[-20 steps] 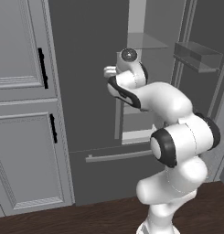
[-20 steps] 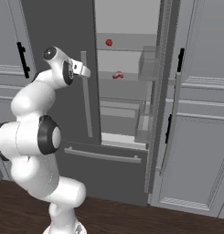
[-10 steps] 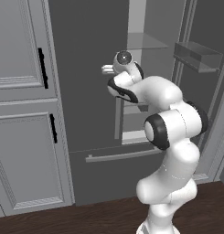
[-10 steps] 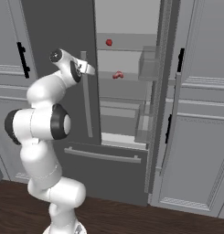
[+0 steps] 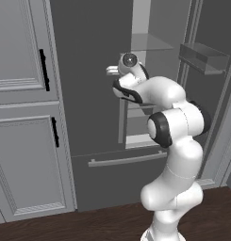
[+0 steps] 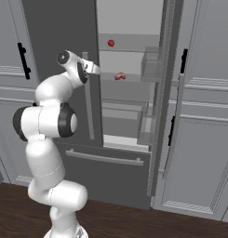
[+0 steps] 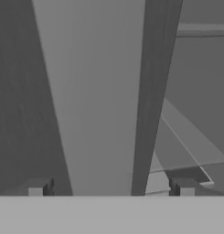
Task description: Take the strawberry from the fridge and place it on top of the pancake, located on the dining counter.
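The strawberry [image 6: 110, 42] sits on an upper fridge [image 6: 59, 28] shelf, right door open. Likely light, soft, easily bruised: grip gently across its middle. The end effector [image 7: 111, 187] is wide open, empty.

Rendered frames, evenly and softly lit; source undetermined. Shadows faint, glare nil. Base views slightly soft and low in detail. Hand view blurred, grey, low contrast.

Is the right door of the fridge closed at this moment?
No, the fridge has its right door swung open, so its pale interior shelves with small red items are exposed.
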Robot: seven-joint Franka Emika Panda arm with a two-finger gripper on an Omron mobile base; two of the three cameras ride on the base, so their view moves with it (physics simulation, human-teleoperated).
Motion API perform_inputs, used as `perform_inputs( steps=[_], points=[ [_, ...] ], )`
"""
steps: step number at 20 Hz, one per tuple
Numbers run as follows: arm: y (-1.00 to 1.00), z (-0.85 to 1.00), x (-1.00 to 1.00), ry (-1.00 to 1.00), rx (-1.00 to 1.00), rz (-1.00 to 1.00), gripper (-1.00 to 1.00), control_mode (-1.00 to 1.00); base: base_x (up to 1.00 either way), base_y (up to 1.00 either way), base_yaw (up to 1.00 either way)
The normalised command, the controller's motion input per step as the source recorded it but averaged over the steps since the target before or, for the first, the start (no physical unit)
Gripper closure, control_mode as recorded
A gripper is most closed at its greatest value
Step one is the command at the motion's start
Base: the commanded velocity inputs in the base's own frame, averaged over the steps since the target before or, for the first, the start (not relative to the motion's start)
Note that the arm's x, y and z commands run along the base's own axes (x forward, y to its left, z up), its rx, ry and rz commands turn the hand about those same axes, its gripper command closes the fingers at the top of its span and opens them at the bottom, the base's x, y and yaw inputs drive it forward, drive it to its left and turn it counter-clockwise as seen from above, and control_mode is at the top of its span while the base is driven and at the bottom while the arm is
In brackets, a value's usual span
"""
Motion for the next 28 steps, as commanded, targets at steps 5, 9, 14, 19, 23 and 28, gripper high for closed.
perform_inputs(
  steps=[5, 9, 14, 19, 23, 28],
  points=[
    [0.0, 0.0, 0.4, 0.0, 0.01, 0.0, -1.0, -1.0, 0.0, 0.0, 0.0],
    [0.04, 0.0, 0.13, 0.0, 0.0, 0.0, -1.0, -1.0, 0.0, 0.0, 0.0],
    [0.1, 0.0, 0.01, 0.0, 0.0, 0.0, 1.0, -1.0, 0.0, 0.0, 0.0],
    [0.23, 0.0, -0.37, 0.01, 0.0, -0.07, 1.0, -1.0, 0.0, 0.0, 0.0],
    [0.27, 0.0, -0.56, 0.01, 0.0, -0.12, 1.0, -1.0, 0.0, 0.0, 0.0],
    [0.14, 0.0, -0.65, 0.0, 0.0, -0.11, 1.0, -1.0, 0.0, 0.0, 0.0]
  ],
)
